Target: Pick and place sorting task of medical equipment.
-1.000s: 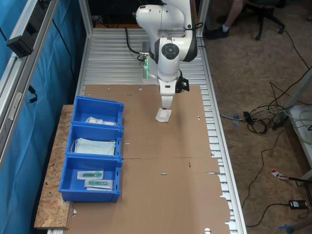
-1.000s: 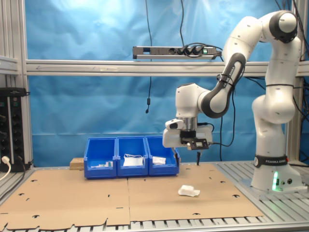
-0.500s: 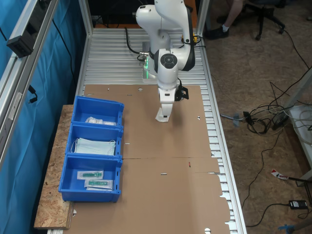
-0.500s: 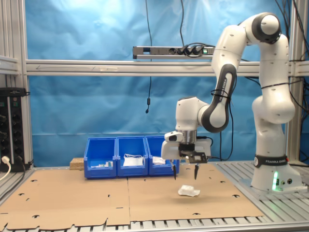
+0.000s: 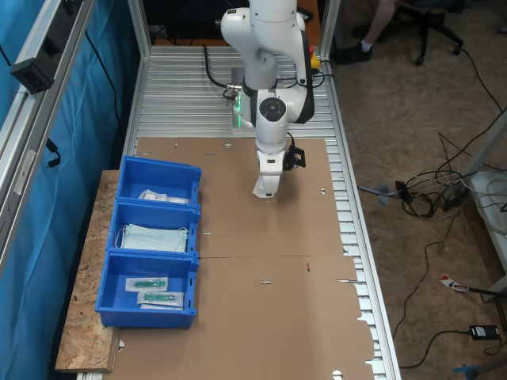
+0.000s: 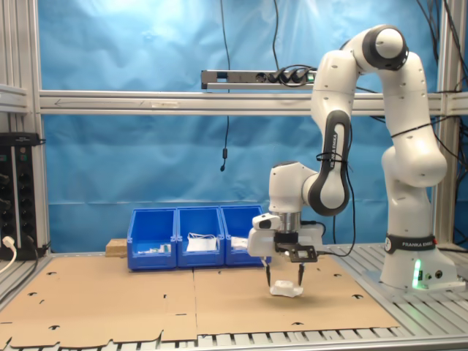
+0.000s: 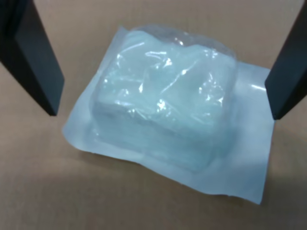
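**Item: white sealed packet, grasp pending**

Location: the packet [image 6: 286, 290] lies flat on the cardboard sheet [image 5: 261, 317], toward the sheet's end nearest the arm's base and well apart from the bins. In the wrist view the packet [image 7: 172, 110] shows a puffy, crinkled middle with a thin flat sealed border all round.

Pincer: the gripper [image 6: 284, 277] hangs straight down over the packet, fingers spread apart, one dark finger [image 7: 33, 57] on each side of the puffed middle. Whether the tips touch the cardboard yet cannot be told.

Bins: three blue bins [image 5: 153, 252] in a row along the sheet's long edge by the blue curtain. One end bin holds white packets [image 5: 162, 195], the middle one face masks [image 5: 155, 237], the other end bin clear packets with green items [image 5: 155, 290].

Handling note: the closing should probably catch the raised middle, not the limp border, which would likely slip. Going low enough before closing matters; the film looks slick and soft, so a firm squeeze seems wise. Its likely home is the bin of white packets.
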